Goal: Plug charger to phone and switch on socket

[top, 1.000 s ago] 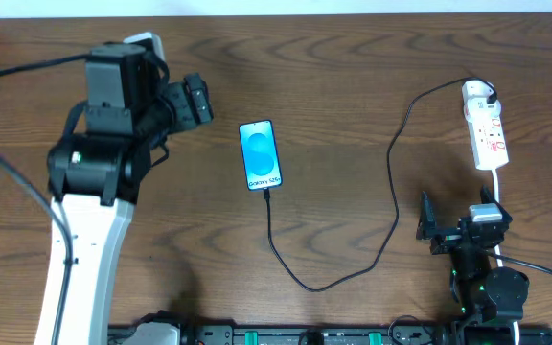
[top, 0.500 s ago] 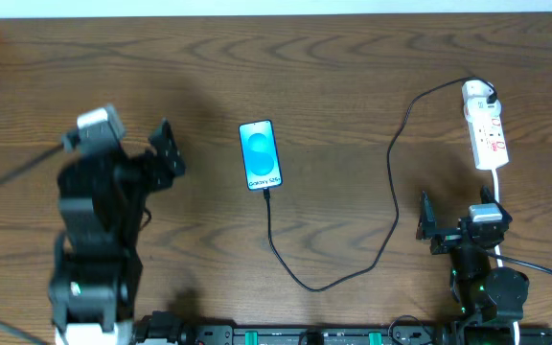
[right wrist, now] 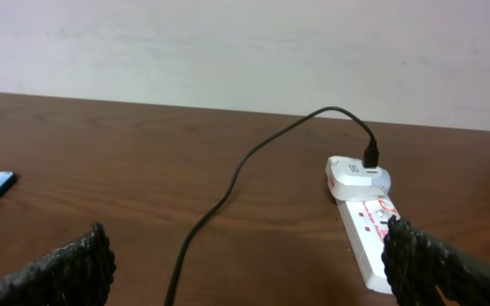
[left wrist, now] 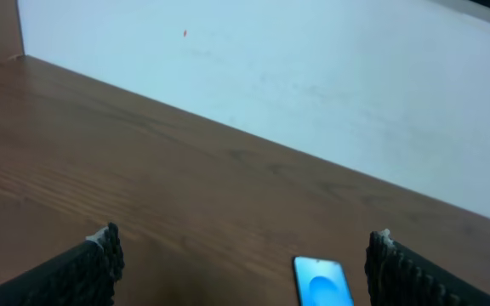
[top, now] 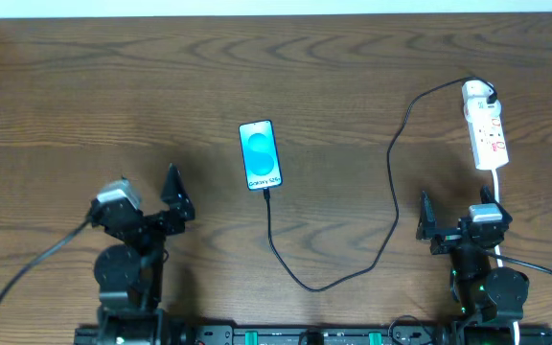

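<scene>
We saw the thin black charger cable apparently plugged into the blue-screened smartphone on the brown wooden table, and into the narrow white power strip. Left gripper and right gripper gaped empty. We figured the right one should press the switch next.

The phone is showing white lettering at the 6 o'clock end of its blue screen: "Galaxy" is reading clearly, with "S2" and one more digit after it. The socket, toward 2 o'clock in the overhead view, is carrying red marks too small to read.
</scene>
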Available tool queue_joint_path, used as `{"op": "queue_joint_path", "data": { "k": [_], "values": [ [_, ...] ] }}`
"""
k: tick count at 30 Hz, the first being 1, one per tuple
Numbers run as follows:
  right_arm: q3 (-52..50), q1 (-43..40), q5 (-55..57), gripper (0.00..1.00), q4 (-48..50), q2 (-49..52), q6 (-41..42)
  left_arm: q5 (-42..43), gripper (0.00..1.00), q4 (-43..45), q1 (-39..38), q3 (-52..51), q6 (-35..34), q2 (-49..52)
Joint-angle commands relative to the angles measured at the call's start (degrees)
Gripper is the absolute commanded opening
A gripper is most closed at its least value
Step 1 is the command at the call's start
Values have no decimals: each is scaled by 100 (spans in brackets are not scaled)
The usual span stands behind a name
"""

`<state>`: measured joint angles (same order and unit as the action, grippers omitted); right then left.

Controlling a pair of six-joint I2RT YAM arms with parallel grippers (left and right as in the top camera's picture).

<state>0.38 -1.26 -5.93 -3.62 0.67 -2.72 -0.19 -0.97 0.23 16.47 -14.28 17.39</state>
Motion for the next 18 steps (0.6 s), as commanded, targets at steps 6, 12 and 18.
{"op": "queue_joint_path", "data": {
  "k": [6,12,18],
  "values": [
    [-7,42,2,99,-26,-37,44,-107,92,321,35,-911,232,-894],
    [-7,42,0,99,-28,-39,44,-234,92,323,35,-1261,236,-1298],
    [-7,42,0,99,-26,-39,44,-249,92,326,35,-1561,251,-1641]
  ]
}}
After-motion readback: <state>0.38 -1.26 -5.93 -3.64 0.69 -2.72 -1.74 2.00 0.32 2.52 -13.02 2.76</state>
